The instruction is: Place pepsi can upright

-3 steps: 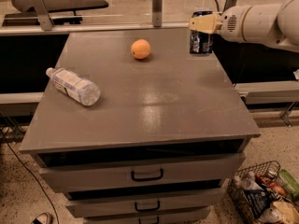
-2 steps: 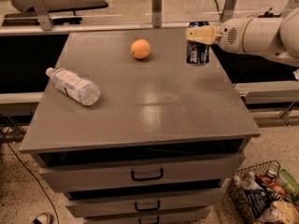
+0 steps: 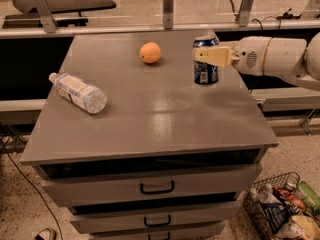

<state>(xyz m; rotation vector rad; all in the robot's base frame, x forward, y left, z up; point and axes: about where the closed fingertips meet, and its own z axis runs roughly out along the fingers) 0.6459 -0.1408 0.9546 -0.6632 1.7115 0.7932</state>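
The pepsi can [image 3: 205, 74] is dark blue with a silver top. It is held upright just above the grey table top [image 3: 160, 119] near the far right edge. My gripper [image 3: 205, 55] reaches in from the right, and its cream fingers [image 3: 216, 56] are closed around the can's upper half. The white arm extends off the right side of the view.
An orange [image 3: 150, 52] lies left of the can at the back of the table. A clear plastic water bottle [image 3: 79, 92] lies on its side at the left. Drawers [image 3: 157, 187] sit below the top. A wire basket of items [image 3: 280, 209] stands on the floor at the right.
The gripper has carried the can leftward and down from above the table's far right corner; the can's base is still a little above the table top.
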